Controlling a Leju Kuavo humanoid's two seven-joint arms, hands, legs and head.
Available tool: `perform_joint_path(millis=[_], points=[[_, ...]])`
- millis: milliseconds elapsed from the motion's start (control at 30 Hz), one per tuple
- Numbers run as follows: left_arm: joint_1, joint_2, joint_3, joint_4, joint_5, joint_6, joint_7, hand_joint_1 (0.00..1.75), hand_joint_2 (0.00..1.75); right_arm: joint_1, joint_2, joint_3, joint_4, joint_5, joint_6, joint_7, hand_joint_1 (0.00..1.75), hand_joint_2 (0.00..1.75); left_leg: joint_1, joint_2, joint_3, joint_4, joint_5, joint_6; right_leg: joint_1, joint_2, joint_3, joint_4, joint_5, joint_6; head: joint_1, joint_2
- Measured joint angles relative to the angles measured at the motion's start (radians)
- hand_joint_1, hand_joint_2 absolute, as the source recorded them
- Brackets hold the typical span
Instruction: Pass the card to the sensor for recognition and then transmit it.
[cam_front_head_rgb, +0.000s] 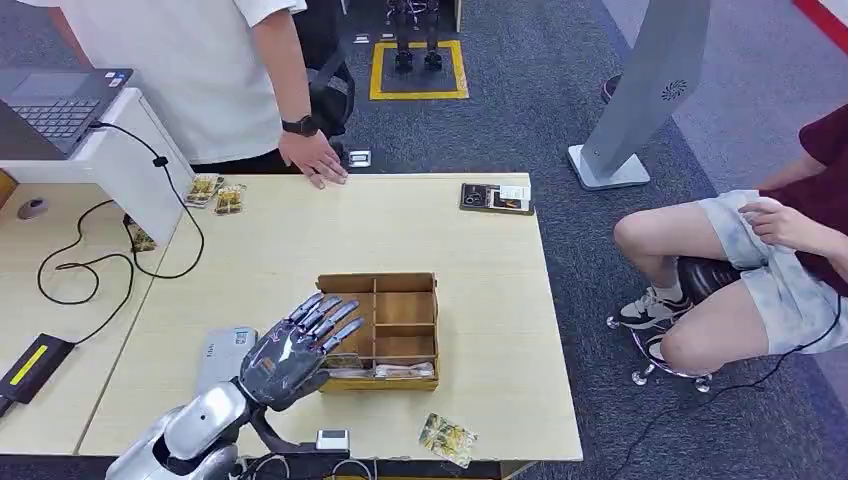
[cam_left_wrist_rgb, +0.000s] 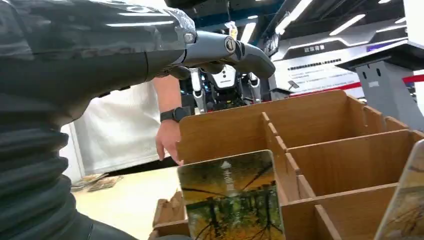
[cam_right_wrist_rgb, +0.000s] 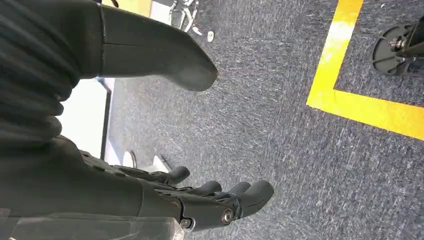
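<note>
A wooden divided box (cam_front_head_rgb: 405, 283) sits near the table's front edge. My left hand (cam_front_head_rgb: 300, 345) hovers at its near left corner with fingers spread and nothing in them. In the left wrist view a card (cam_left_wrist_rgb: 231, 199) printed with autumn trees stands upright in the box (cam_left_wrist_rgb: 310, 120), below my fingers (cam_left_wrist_rgb: 227, 50) and untouched. A second card (cam_left_wrist_rgb: 406, 200) shows at the picture's edge. Another card (cam_front_head_rgb: 447, 439) lies flat on the table by the front edge. My right hand (cam_right_wrist_rgb: 220, 202) hangs over the carpet, fingers loosely apart, holding nothing.
A grey flat device (cam_front_head_rgb: 220, 352) lies left of the box and a small white unit (cam_front_head_rgb: 332, 438) is mounted on my left arm. A standing person rests a hand (cam_front_head_rgb: 315, 160) on the far edge. Card packets (cam_front_head_rgb: 215, 192), a dark case (cam_front_head_rgb: 495, 197), a laptop (cam_front_head_rgb: 55, 100), cables and a seated person (cam_front_head_rgb: 760, 270) surround the table.
</note>
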Motion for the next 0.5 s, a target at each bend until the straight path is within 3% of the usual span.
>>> perform_joint_path(millis=[167,500], points=[[-0.005,0.000,-0.003,0.001,0.000,-0.006,0.002,0.00,1.75,0.000,0.000,0.000,0.000,0.000,0.000,0.000,0.00,1.75,0.000,0.000,0.000,0.000,0.000,0.000,0.000,0.000,0.000,0.000,0.000,0.000,0.000,0.000],[-0.044,0.000,-0.038,0.008,0.003,-0.081,0.048,0.02,1.75,-0.001,0.000,0.000,0.000,0.000,0.000,0.001,0.00,1.75,0.000,0.000,0.000,0.000,0.000,0.000,0.000,0.000,0.001,0.000,0.000,0.000,0.000,0.000]])
